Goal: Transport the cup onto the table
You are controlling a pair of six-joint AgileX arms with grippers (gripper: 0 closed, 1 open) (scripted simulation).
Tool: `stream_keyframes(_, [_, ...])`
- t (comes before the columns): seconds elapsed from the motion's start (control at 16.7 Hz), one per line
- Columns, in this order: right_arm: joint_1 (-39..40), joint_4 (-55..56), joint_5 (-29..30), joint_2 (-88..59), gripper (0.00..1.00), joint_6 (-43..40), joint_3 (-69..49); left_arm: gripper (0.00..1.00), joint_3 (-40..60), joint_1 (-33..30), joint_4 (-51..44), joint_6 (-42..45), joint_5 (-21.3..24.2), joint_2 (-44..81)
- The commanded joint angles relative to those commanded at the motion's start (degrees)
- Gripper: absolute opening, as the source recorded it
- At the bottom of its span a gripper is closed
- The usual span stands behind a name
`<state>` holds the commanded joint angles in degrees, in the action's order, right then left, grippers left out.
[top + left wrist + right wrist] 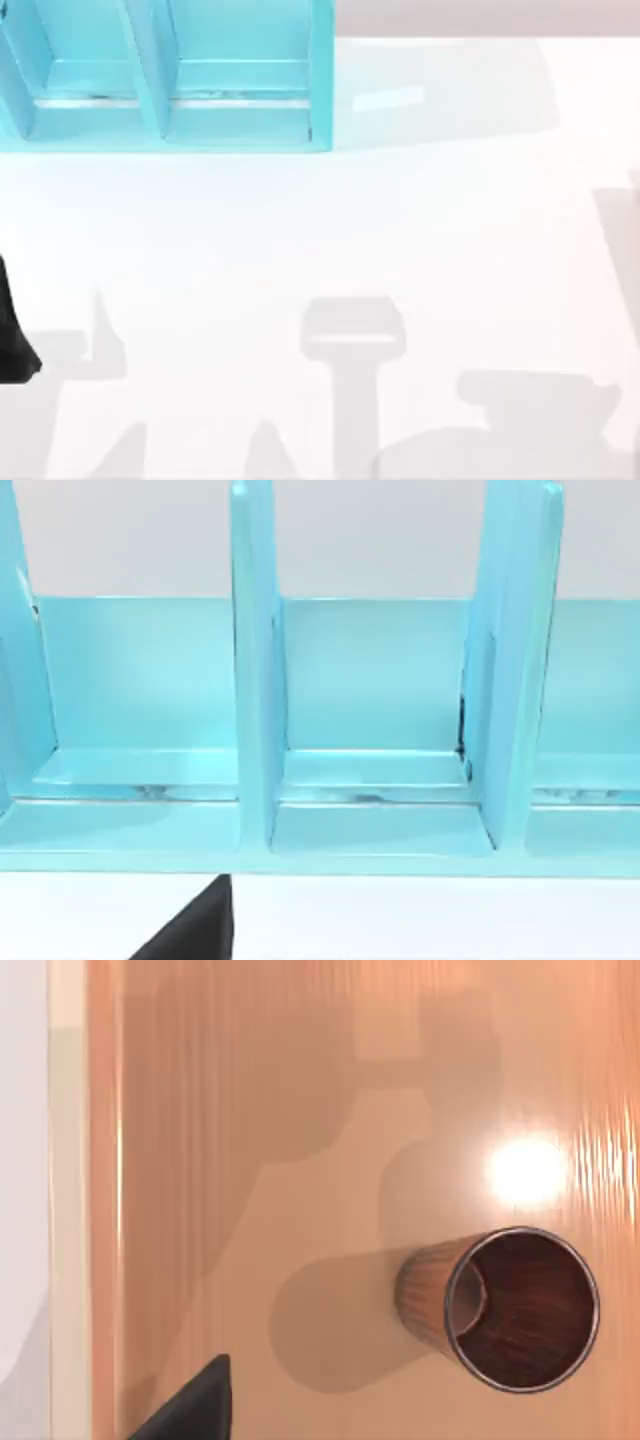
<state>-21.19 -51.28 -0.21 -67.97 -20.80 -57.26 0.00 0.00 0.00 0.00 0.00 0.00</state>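
Note:
The copper-brown ribbed cup (pixel 520 1310) stands upright and empty on a glossy orange wooden surface (pixel 250 1110), seen from above in the right wrist view. A black part of my right gripper (pixel 195 1405) shows at the edge of that view, apart from the cup, with nothing held in sight. The white table (pixel 350 230) spreads wide in the top view. My left arm (pixel 15 335) shows as a black shape at the table's left edge. A black part of my left gripper (pixel 190 930) hangs above the table in front of the shelf.
A turquoise shelf unit (pixel 170 80) with open compartments stands at the table's back left; its dividers (pixel 255 680) face the left wrist camera. The wooden surface ends in a pale cream edge (pixel 65 1210) beside a white area (pixel 20 1160). Arm shadows lie along the table's front.

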Motion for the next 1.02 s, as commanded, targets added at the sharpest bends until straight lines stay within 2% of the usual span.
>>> stream_keyframes(0.24, [-5.83,-13.72,0.09,-17.79,1.00,-5.52,-15.34,1.00,0.00,0.00,0.00,0.00,0.00,0.00])
stream_keyframes(0.48, [-9.71,-22.44,0.18,-29.69,1.00,-9.37,-26.36,1.00,0.00,0.00,0.00,0.00,0.00,0.00])
stream_keyframes(0.66, [-10.83,-24.99,0.17,-32.91,1.00,-10.48,-29.63,1.00,0.00,0.00,0.00,0.00,0.00,0.00])
stream_keyframes(1.02, [-10.59,-23.93,0.18,-32.92,1.00,-10.33,-28.57,1.00,0.00,0.00,0.00,0.00,0.00,0.00])
